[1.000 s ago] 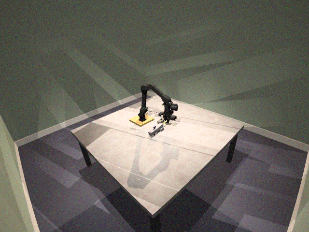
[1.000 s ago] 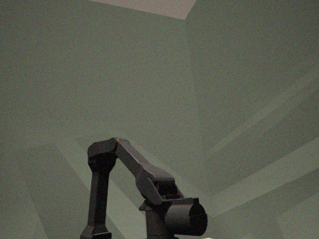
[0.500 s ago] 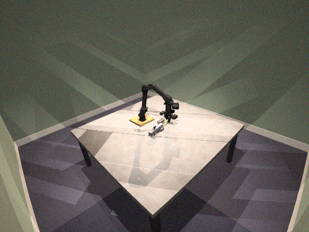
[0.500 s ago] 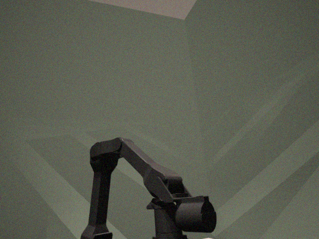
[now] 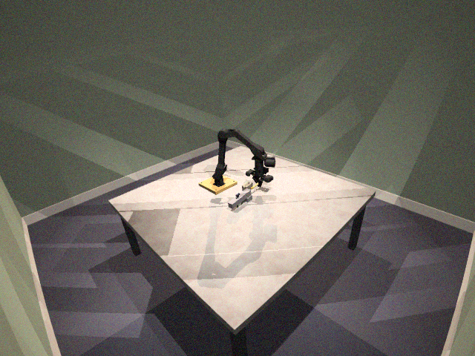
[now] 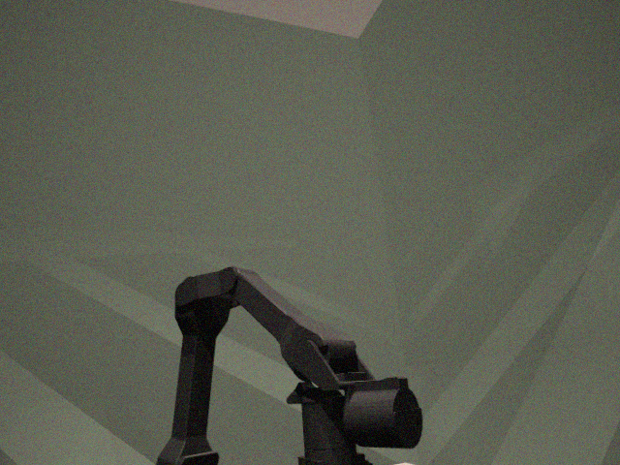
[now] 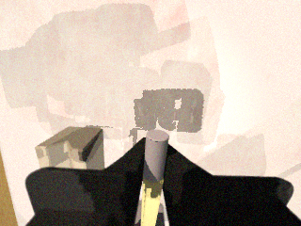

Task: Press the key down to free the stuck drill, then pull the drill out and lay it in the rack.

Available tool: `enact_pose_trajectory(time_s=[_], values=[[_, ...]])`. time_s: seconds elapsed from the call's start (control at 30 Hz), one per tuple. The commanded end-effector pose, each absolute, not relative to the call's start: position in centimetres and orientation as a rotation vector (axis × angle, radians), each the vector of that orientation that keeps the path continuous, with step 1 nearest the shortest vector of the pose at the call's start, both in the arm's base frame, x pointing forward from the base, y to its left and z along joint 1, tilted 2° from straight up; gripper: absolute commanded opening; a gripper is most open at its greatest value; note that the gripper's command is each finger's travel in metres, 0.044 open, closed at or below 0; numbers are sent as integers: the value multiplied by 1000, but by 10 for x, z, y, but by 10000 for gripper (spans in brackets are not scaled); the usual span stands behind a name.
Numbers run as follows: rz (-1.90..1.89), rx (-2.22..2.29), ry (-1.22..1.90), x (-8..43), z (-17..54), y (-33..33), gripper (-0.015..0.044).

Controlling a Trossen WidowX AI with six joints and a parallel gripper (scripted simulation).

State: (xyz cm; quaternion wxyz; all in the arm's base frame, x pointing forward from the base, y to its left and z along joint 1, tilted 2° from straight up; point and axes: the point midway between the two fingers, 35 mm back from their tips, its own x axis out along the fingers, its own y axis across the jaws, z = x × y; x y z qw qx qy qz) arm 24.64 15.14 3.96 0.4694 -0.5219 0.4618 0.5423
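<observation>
The drill [image 7: 156, 157], a grey cylinder with a yellow part, is gripped between the nearly closed fingers of the gripper [image 5: 260, 185] [image 7: 151, 142]. It is held above the counter [image 5: 306, 214] [image 7: 254, 75], well back from the counter's near corner. A pale block [image 5: 247, 185] [image 7: 71, 148] is seen near the gripper, and a grey fixture [image 5: 238, 199] is set between that block and the near corner. The arm [image 5: 245, 142] [image 6: 260, 305] is mounted on a yellow plate [image 5: 205, 185].

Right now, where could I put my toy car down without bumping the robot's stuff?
Maybe the broad stretch between the grey block and the table's nearest corner. It's crowded around the gripper, beside that block.
</observation>
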Motion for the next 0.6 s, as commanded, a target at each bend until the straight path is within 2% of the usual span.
enact_pose_trajectory(time_s=[0.0,0.57], values=[[1329,-1277,1125,247,43,151,0],[1329,-1277,1125,246,48,149,0]])
